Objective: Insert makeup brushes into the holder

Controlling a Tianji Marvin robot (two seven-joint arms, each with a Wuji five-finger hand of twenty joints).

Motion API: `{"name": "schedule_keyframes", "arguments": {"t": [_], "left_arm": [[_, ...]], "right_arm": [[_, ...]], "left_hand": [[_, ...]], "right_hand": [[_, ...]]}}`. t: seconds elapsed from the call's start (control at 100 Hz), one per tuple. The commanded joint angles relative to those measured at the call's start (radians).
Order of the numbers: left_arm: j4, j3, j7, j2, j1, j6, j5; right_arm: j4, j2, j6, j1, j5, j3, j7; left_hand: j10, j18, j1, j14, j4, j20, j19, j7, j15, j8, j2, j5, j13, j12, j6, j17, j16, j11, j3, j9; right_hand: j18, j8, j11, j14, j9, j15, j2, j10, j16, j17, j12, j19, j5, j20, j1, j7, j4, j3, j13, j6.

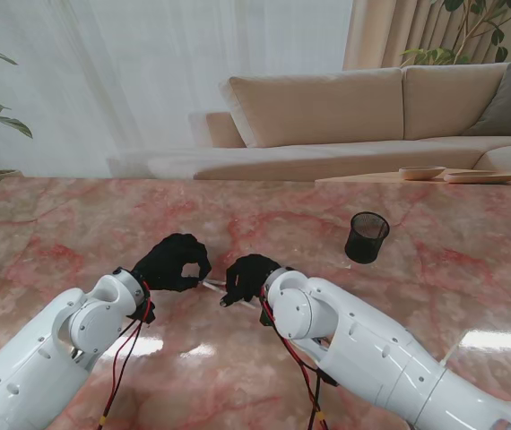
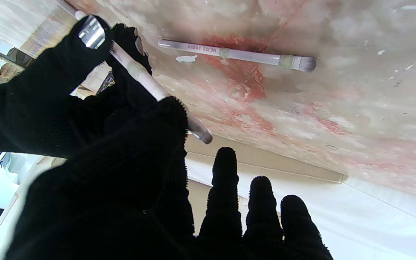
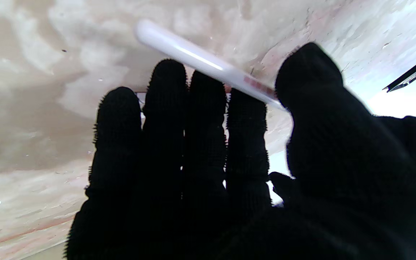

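Both hands sit mid-worktop, toward its near edge, almost touching. Left hand (image 1: 173,262) pinches a white brush (image 2: 146,79) between thumb and forefinger; the other three fingers (image 2: 225,187) stay straight and spread. Right hand (image 1: 250,276) has the handle of the same white brush (image 3: 208,65) trapped between thumb and fingertips, so that end is held too, though the hold looks shallow, out at the tips. From the stand view I can't tell which white sliver between the hands belongs to this brush.

Judgement on the step: one hand must let go of the brush before the hands separate. Seat the right pinch deeper before travelling, then tip the brush near upright over the cup and lower it, not drop it.

A second brush (image 2: 237,54) lies flat on the marble beyond the left fingers, loose, grey bristle tip showing.

Farther out, toward the far right edge of the worktop (image 1: 435,296), the black mesh holder (image 1: 367,236) stands upright, well apart from both hands. No brush shows in it; the mesh hides the bottom.
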Motion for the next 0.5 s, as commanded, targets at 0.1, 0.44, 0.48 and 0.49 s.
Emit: {"name": "schedule_keyframes", "arguments": {"t": [0.1, 0.44, 0.48, 0.49], "left_arm": [[-0.004, -0.001, -0.003, -0.001, 0.007, 0.003, 0.004], [-0.004, 0.0, -0.009, 0.001, 0.006, 0.002, 0.005], [-0.004, 0.001, -0.01, 0.001, 0.006, 0.002, 0.005], [-0.004, 0.001, -0.01, 0.001, 0.006, 0.001, 0.005]], "right_arm": [[-0.001, -0.002, 0.004, -0.003, 0.014, 0.003, 0.027], [-0.012, 0.016, -0.002, 0.012, 0.013, -0.009, 0.085], [-0.013, 0.016, -0.001, 0.013, 0.013, -0.01, 0.087], [-0.013, 0.016, -0.001, 0.013, 0.013, -0.011, 0.088]], "left_hand": [[0.006, -0.013, 0.043, 0.022, -0.022, -0.002, -0.012, 0.095, 0.031, 0.043, 0.055, 0.057, -0.001, 0.013, -0.051, -0.006, 0.008, -0.002, -0.038, 0.018], [0.005, -0.015, 0.046, 0.023, -0.022, -0.004, -0.013, 0.096, 0.031, 0.044, 0.058, 0.055, -0.001, 0.013, -0.052, -0.006, 0.008, -0.003, -0.042, 0.019], [0.006, -0.015, 0.046, 0.023, -0.022, -0.005, -0.014, 0.096, 0.031, 0.044, 0.058, 0.055, 0.0, 0.013, -0.052, -0.006, 0.008, -0.002, -0.042, 0.019], [0.005, -0.015, 0.046, 0.023, -0.022, -0.005, -0.014, 0.095, 0.031, 0.043, 0.058, 0.054, 0.0, 0.013, -0.052, -0.006, 0.008, -0.002, -0.042, 0.019]], "right_hand": [[-0.007, -0.054, 0.021, -0.01, 0.07, 0.019, 0.029, -0.01, 0.025, 0.017, 0.011, 0.049, 0.053, 0.026, 0.002, 0.048, -0.045, 0.036, 0.062, -0.038], [-0.004, -0.039, -0.012, -0.001, 0.024, -0.014, -0.005, 0.013, 0.006, -0.013, 0.0, 0.029, -0.008, 0.015, -0.043, 0.024, -0.059, 0.302, 0.028, 0.0], [-0.004, -0.035, -0.015, 0.0, 0.024, -0.014, -0.016, 0.016, 0.006, -0.013, 0.001, 0.029, -0.013, 0.015, -0.039, 0.021, -0.059, 0.326, 0.028, 0.002], [-0.004, -0.033, -0.016, 0.0, 0.024, -0.014, -0.019, 0.017, 0.006, -0.013, 0.001, 0.029, -0.013, 0.015, -0.038, 0.021, -0.06, 0.334, 0.028, 0.003]]}}
